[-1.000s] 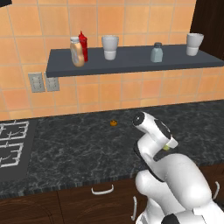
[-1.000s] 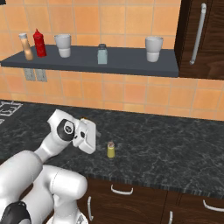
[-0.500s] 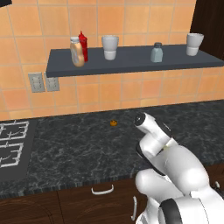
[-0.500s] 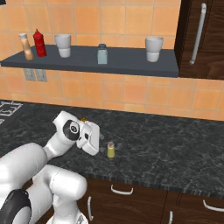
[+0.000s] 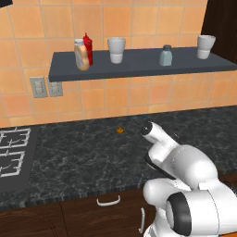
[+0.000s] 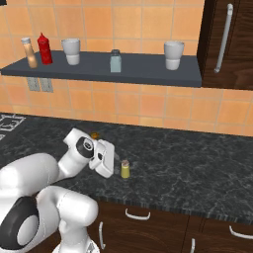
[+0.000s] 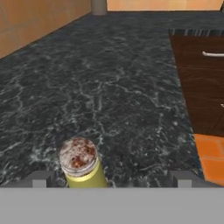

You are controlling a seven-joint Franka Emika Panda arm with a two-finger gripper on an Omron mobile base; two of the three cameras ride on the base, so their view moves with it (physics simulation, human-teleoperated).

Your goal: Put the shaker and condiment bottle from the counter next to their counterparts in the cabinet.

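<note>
In the left base view the condiment bottle (image 5: 81, 55) already stands beside the red bottle (image 5: 88, 48) on the cabinet (image 5: 139, 65), so we judge the shaker step is in hand, our own arm hiding the shaker. In the right base view the gripper (image 6: 109, 159) hangs just beside the shaker (image 6: 125, 169) on the counter (image 6: 197, 173). In the hand view the jaws are spread with the shaker off-centre, toward one fingertip and cut off below; next we centre, then close

The counter (image 6: 188, 168) carries the shaker (image 6: 125, 169) upright — the cabinet (image 6: 143, 74) bears the condiment bottle (image 6: 30, 52), red bottle (image 6: 45, 48), two cups and pale shaker (image 6: 115, 61).
</note>
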